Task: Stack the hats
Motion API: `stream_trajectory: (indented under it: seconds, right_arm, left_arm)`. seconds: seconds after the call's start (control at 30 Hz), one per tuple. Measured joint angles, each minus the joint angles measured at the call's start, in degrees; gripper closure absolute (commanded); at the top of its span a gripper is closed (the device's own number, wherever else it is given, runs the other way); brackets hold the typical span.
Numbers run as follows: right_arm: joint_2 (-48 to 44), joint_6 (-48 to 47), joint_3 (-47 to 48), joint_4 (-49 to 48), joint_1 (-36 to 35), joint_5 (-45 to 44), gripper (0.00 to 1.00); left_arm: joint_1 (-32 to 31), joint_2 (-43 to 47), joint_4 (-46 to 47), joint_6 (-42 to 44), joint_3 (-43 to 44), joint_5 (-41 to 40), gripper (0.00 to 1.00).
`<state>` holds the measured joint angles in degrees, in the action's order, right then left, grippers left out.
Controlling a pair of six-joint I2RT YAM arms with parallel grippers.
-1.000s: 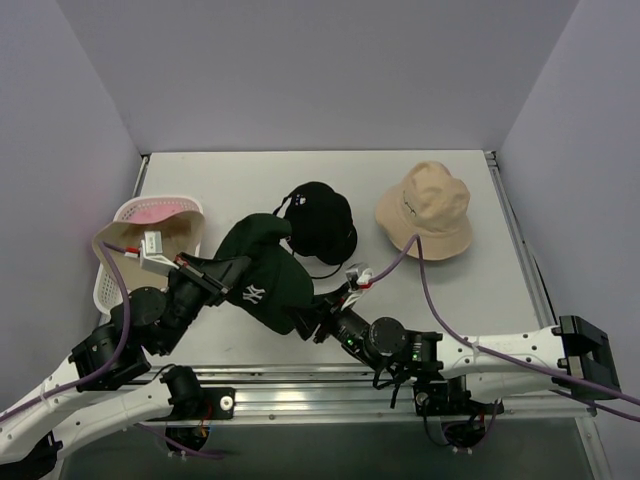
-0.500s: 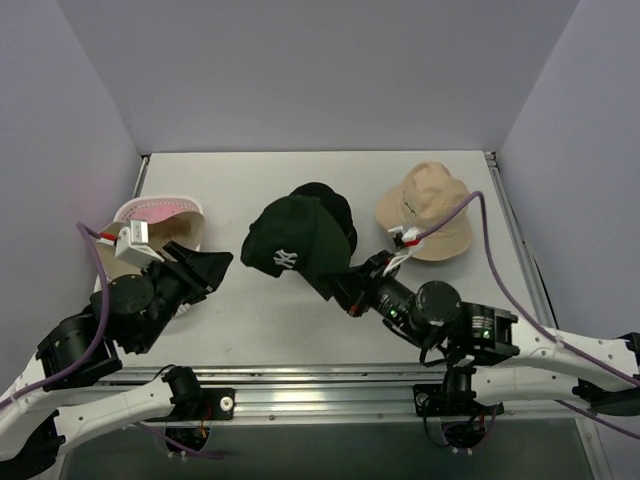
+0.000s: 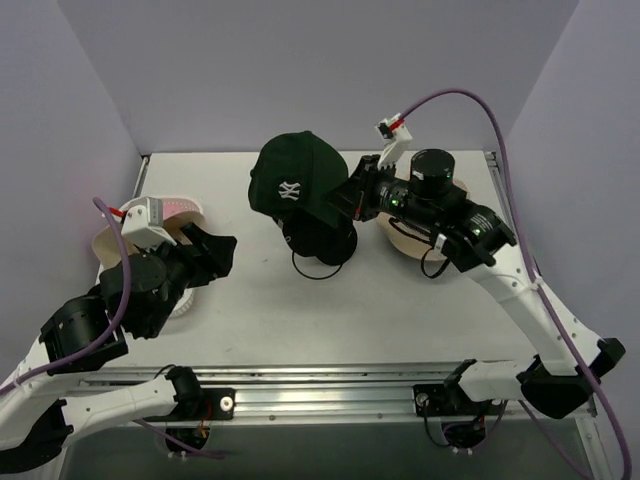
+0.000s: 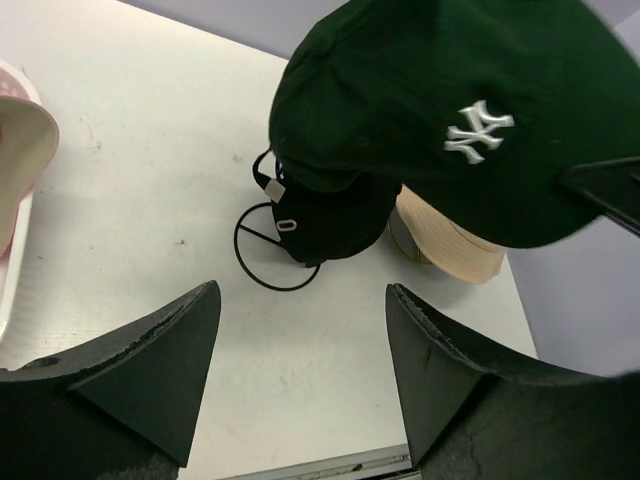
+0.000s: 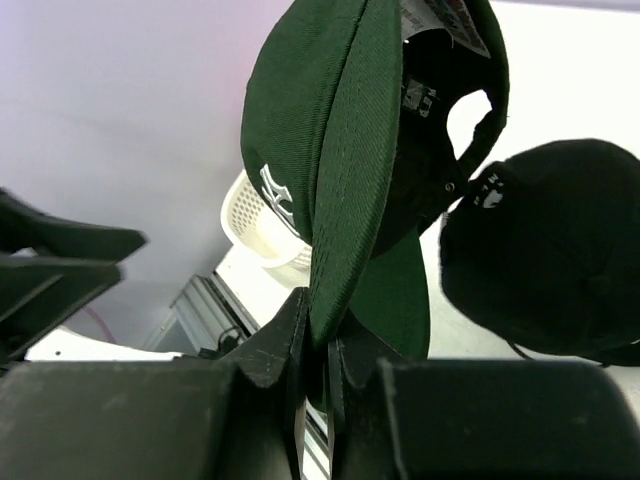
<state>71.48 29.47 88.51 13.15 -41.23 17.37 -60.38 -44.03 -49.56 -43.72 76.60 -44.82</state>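
Note:
A dark green baseball cap with a white logo hangs in the air, my right gripper shut on its brim. It hovers just above and behind a black cap that rests on the table. A beige bucket hat lies to the right of the black cap, mostly hidden under my right arm in the top view. My left gripper stands open and empty over the table at the left. Behind it a pink hat and another beige hat lie in the basket.
The white perforated basket stands at the table's left edge, partly covered by my left arm. The black cap's cord loop lies on the table in front of it. Grey walls close in the back and both sides.
My left gripper let go of the green cap, opened and drew back to the left. My right gripper closed on the brim and carried the cap up and back, over the black cap.

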Motion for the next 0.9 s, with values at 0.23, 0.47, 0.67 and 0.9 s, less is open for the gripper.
stream_trajectory:
  seconds: [0.23, 0.47, 0.67, 0.9]
  right_arm:
    - [10.60, -2.38, 3.74, 2.08, 7.72, 15.45, 1.00]
    - [9.92, -0.04, 1.86, -2.62, 13.62, 26.12, 1.00]
    - [9.51, 1.66, -1.97, -5.64, 17.92, 30.91, 1.00]
    - [8.85, 2.91, -3.98, -7.48, 18.82, 33.09, 1.00]
  left_arm:
    - [8.74, -5.84, 2.36, 5.11, 3.61, 4.76, 0.23]
    - [33.11, -14.88, 10.93, 7.45, 1.73, 27.78, 0.23]
    - [38.25, -19.12, 16.92, 9.79, -0.79, 43.82, 0.24]
    - [38.38, -22.97, 21.70, 12.81, -0.70, 52.74, 0.24]
